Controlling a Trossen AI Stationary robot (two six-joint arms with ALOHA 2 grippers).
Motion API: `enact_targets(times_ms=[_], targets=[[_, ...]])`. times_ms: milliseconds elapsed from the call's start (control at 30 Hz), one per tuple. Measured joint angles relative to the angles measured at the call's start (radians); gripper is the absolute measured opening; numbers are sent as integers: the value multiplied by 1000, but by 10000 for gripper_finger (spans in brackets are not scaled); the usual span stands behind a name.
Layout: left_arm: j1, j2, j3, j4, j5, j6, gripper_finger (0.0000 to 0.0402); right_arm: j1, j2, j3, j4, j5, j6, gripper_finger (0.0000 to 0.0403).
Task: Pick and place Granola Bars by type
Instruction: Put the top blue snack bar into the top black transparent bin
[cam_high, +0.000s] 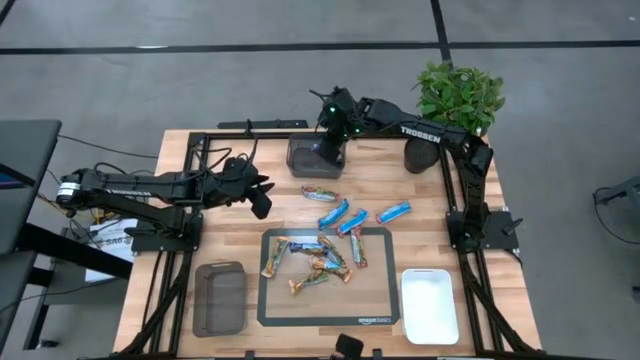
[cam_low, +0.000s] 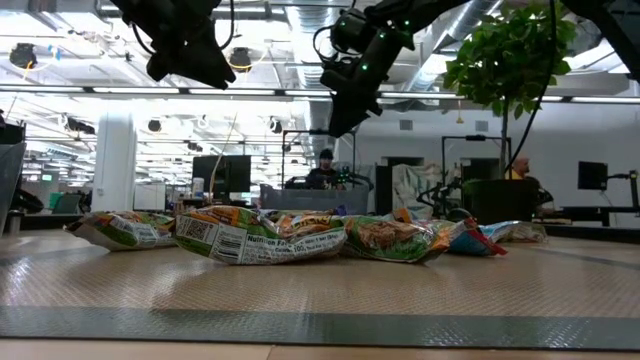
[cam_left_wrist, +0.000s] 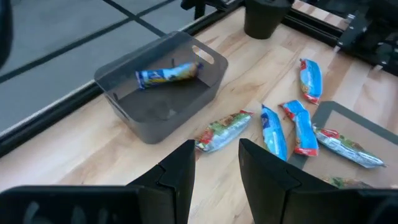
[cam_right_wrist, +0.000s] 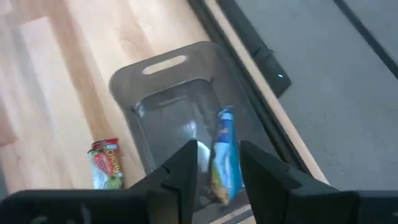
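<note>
The right gripper (cam_high: 331, 150) is hovering with its dark fingers apart and empty above the dark grey rectangular plastic bin (cam_high: 316, 157) at the far edge of the wooden table (cam_high: 230, 215). One blue wrapped granola bar (cam_right_wrist: 225, 155) is dropping into that bin, just released, directly below the spread fingers; the left wrist view is showing the same bar (cam_left_wrist: 169, 73) in mid-air above the bin's (cam_left_wrist: 163, 81) floor.

The left gripper (cam_high: 260, 200) is hanging over bare wood to the left of the bin, its fingers also parted and holding nothing. Just ahead of it a green-and-white wrapped bar (cam_left_wrist: 222, 130) is lying on the table near the bin's front, with three more blue wrapped bars (cam_high: 350, 217) scattered beyond it toward the right.

The remaining brown-orange and mixed bars (cam_high: 315, 262) are lying in a loose pile on the dark-framed mat (cam_high: 376, 305) at the table's centre, well apart from both grippers. A second dark grey bin (cam_high: 219, 298) is sitting at the near left, and a white rectangular tray (cam_high: 430, 305) at the near right. A green potted plant (cam_high: 458, 95) is standing at the far right corner.
</note>
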Motion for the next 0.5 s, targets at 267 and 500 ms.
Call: enact_targets(times_ms=[267,500], targets=[[0,0,0,57,302,118,116,78,-20,2,-179,-229,-157,125],[-1,0,0,67,520,186,116,199,-15,-3,-408,-223,-336,126]])
